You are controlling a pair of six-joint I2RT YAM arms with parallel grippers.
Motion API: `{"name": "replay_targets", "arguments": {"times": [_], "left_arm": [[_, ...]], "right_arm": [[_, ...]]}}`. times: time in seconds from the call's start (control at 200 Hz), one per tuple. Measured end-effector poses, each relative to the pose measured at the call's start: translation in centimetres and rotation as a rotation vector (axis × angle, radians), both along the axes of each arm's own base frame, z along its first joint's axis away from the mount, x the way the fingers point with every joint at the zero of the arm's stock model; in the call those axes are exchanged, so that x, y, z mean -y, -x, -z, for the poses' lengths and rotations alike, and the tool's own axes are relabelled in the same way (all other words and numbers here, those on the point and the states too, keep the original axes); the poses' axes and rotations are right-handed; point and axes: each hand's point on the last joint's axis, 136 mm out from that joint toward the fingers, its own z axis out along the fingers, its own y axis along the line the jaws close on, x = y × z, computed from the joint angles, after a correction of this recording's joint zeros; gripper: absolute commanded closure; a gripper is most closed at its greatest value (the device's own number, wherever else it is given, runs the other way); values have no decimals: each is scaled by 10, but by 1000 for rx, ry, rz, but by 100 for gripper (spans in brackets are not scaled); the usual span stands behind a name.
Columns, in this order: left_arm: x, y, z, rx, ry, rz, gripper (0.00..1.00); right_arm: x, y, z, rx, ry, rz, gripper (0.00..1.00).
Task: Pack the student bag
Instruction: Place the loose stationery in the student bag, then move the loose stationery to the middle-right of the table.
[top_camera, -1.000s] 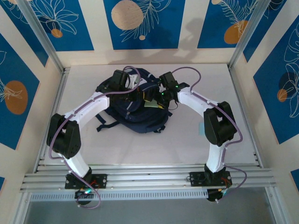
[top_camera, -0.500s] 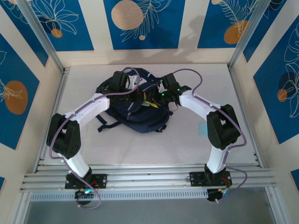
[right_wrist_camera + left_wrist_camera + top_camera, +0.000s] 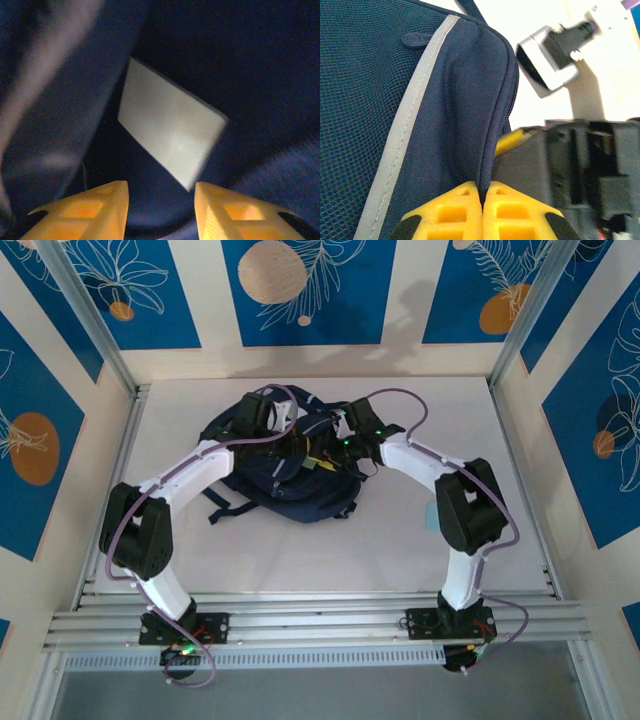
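Observation:
The student bag [image 3: 290,490], dark navy with a grey stripe [image 3: 405,130], lies at the middle back of the table. My left gripper [image 3: 288,438] is at the bag's top, and in the left wrist view it [image 3: 483,189] is shut on the fabric edge of the bag's opening, holding it up. My right gripper [image 3: 335,447] reaches into the opening from the right. In the right wrist view it [image 3: 161,200] stands open inside the dark interior [image 3: 250,60]. A pale flat rectangular thing [image 3: 170,125] lies just ahead of the jaws, apart from both fingers.
White tabletop [image 3: 400,540] lies bare in front of the bag, and a light blue square lies on it to the right. Black straps [image 3: 222,508] trail off the bag's left side. Aluminium rails [image 3: 320,620] run along the near edge, and panelled walls close in both sides and the back.
The right arm has shifted slightly left, its gripper deeper into the bag's opening. The left gripper keeps its hold on the bag's edge, and the bag has shifted slightly.

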Motion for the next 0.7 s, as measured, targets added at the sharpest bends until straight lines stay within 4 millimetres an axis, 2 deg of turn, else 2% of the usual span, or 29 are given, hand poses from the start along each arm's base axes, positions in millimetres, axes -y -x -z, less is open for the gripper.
{"name": "replay_targets", "arguments": {"times": [0.1, 0.195, 0.265, 0.305, 0.38, 0.515, 0.6, 0.7], "left_arm": [[0, 0, 0, 1, 3, 3, 100], [1, 1, 1, -2, 6, 8, 100], [2, 2, 2, -3, 9, 11, 100], [2, 2, 2, -1, 12, 13, 100], [3, 2, 3, 1, 16, 15, 100], [3, 3, 3, -2, 20, 22, 100], [3, 4, 4, -4, 22, 25, 100], [4, 6, 7, -9, 23, 29, 100]], "right_arm": [[33, 14, -18, 27, 57, 22, 32], [78, 18, -36, 87, 146, 82, 19], [113, 21, -39, 110, 230, 139, 9], [136, 24, -33, 101, 294, 183, 3], [178, 32, -15, 60, 415, 260, 0], [246, 53, 27, -66, 590, 381, 0], [279, 63, 43, -122, 645, 443, 0], [306, 67, 56, -141, 668, 505, 1]]}}
